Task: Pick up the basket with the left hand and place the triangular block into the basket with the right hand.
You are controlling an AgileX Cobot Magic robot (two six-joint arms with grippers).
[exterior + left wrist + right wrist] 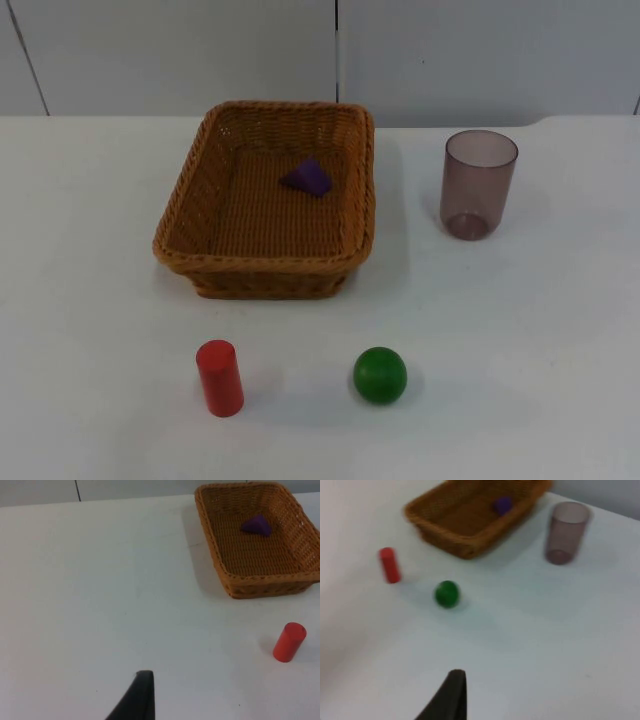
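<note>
A brown wicker basket (255, 262) stands on the white table, back of centre. The purple triangular block (308, 177) lies inside it, toward its far right part. From the left wrist, the basket (270, 580) and block (257, 525) appear well ahead of my left gripper (142, 700), which hovers over bare table, away from them. My right gripper (451, 697) is likewise over bare table, far from the basket (460, 540) and the block (503, 504) in it. Neither gripper touches anything.
A red cylinder (219, 377) lies in front of the basket, and a green ball (380, 375) sits to its right. A translucent purple-grey cup (478, 185) stands upright to the right of the basket. The grey partition wall closes off the table's far edge.
</note>
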